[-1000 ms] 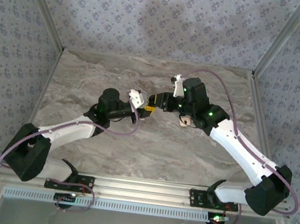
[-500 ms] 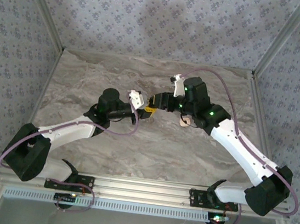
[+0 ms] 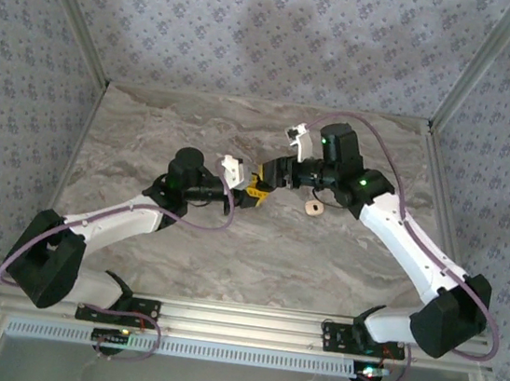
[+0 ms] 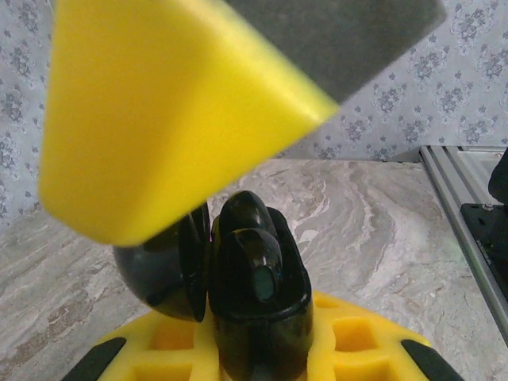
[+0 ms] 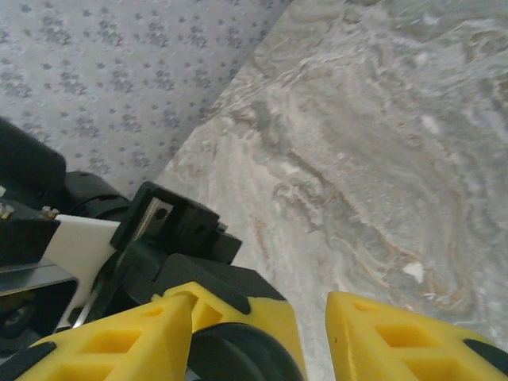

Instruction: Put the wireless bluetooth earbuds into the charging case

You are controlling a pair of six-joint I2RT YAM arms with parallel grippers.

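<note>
Jaws of the left arm [image 3: 129, 221] are clamped on the case [image 4: 258, 317], one yellow finger to its left and one to its right in the left wrist view. The case stands on end between them, its long axis running across the line from finger to finger. It looks parted along a seam, with the lid [image 4: 159, 274] swung to the left of the body. In the body's open face sits a dark oval [image 4: 260, 278]. I take that for a seated bud, but it is too blurred to be sure.

Jaws of the right arm [image 3: 399, 238] stand apart and grip nothing that I can make out. In the right wrist view a black rounded shape [image 5: 242, 353], most likely the case, lies in the gap between them. It is just beside the left-hand finger and apart from the other.

From above, the two sets of jaws meet tip to tip near the middle of the worktop [image 3: 150, 130], the right coming in from the right and slightly far. Whether a bud lies loose anywhere I cannot tell. A small pale thing [image 3: 312, 207] rests on the worktop just near of the right wrist, and I cannot name it.

By my reading the left arm is the holder and the right is the free one. The next move turns on the right jaws lining up with the case's open face.
</note>
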